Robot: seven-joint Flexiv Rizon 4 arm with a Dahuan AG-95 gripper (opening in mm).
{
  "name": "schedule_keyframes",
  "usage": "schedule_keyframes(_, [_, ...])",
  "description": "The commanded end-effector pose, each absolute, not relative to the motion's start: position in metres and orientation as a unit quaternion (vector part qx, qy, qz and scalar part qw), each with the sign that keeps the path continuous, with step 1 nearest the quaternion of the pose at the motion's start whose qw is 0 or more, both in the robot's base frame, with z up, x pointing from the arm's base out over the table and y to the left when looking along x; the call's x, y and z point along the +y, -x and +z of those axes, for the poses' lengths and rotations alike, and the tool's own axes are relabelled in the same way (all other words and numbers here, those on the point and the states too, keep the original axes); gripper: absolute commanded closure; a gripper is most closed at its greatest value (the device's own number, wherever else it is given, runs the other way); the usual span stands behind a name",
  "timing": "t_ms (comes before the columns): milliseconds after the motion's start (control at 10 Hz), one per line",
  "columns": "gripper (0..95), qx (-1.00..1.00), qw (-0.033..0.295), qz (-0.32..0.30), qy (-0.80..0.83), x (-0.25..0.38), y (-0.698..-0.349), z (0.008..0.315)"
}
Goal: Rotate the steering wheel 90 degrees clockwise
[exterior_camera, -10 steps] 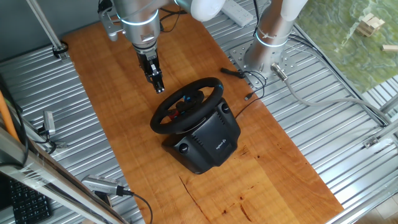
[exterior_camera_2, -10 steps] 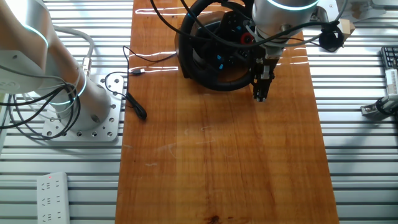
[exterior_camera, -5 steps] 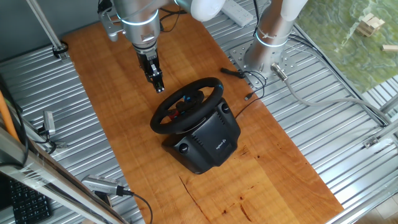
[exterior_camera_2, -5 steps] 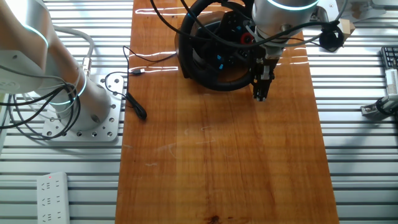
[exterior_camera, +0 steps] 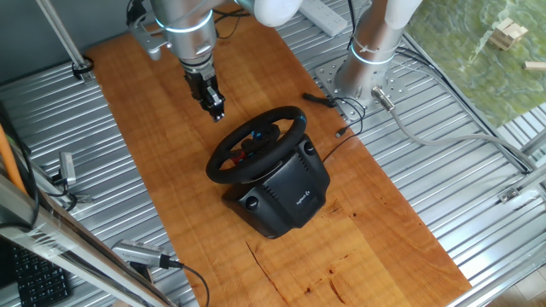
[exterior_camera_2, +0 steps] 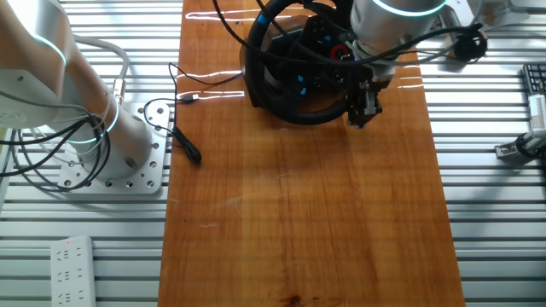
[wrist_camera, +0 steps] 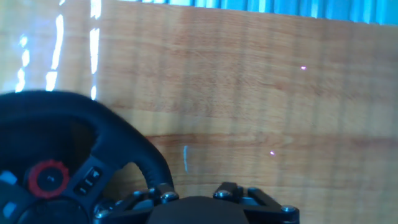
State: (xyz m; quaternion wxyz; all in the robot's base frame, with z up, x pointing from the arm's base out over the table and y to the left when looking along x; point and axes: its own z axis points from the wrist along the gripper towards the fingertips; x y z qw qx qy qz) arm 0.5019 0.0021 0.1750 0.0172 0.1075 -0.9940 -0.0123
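The black steering wheel [exterior_camera: 229, 161] stands tilted on its boxy base [exterior_camera: 286, 194] in the middle of the wooden board, with red and blue buttons at its hub. My gripper [exterior_camera: 215, 110] hangs just beyond the wheel's far-left rim, well above the board, not touching the wheel. Its fingers are about half open and hold nothing. In the other fixed view the gripper [exterior_camera_2: 363, 119] is by the wheel's [exterior_camera_2: 290, 112] lower right rim. In the hand view the wheel [wrist_camera: 127, 142] fills the lower left and the fingertips show at the bottom centre.
The arm's mount [exterior_camera: 363, 72] stands at the board's far right edge, with a black tool [exterior_camera: 317, 100] and a loose cable [exterior_camera: 341, 130] beside it. Ribbed metal table surrounds the board [exterior_camera: 153, 170]. A power strip [exterior_camera_2: 72, 269] lies off the board.
My gripper has stayed about where it was. The wheel has not turned.
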Motion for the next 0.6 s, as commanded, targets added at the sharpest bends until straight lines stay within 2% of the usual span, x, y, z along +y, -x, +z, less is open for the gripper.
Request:
schedule_keyframes(100, [95.0, -0.994, 0.019, -0.012, -0.108, 0.003, -0.5023, 0.1768])
schedule_keyframes(600, [95.0, -0.993, 0.02, -0.011, -0.114, 0.0033, -0.5026, 0.1777])
